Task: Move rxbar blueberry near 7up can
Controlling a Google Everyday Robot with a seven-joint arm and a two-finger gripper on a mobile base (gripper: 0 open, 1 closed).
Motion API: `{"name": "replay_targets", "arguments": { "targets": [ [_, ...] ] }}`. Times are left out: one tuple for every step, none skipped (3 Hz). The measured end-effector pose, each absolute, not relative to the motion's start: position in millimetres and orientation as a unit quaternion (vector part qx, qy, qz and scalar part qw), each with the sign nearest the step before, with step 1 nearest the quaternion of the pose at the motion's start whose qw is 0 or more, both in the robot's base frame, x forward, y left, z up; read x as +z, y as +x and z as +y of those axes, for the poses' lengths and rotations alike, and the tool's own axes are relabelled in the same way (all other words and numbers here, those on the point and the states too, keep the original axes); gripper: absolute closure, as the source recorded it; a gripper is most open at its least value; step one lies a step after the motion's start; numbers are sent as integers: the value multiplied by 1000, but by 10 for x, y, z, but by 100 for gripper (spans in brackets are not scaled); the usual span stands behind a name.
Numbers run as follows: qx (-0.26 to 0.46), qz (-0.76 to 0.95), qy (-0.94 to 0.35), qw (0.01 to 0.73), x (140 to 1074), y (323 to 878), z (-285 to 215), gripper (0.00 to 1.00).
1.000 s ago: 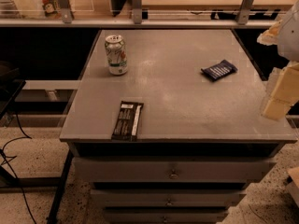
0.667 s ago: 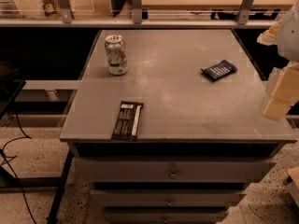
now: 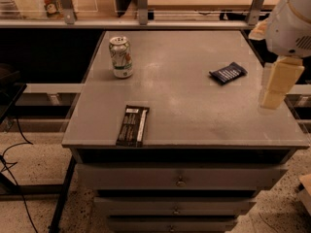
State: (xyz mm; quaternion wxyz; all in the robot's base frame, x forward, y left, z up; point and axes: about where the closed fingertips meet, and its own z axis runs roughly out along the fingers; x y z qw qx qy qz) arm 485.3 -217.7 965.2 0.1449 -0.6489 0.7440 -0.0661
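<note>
The gripper [image 3: 270,99] hangs over the right edge of the table [image 3: 194,115]; I cannot tell whether it is open or closed. The rxbar [image 3: 228,73] lies flat to its left and slightly farther back, its long axis running mostly left to right. The can [image 3: 120,57] stands far left.

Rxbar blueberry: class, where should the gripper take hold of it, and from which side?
Probably from above, across its short width at the middle: the rxbar blueberry lies flat on the table, angled, too thin for a side approach. The gripper hangs apart, at the picture's right.
</note>
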Motion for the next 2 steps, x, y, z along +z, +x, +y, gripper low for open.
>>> {"name": "replay_targets", "arguments": {
  "targets": [
    [-91,710,-686,129,9517,5303,-2191,0],
    [-105,676,-719,124,9353,5820,-2269,0]
  ]
}}
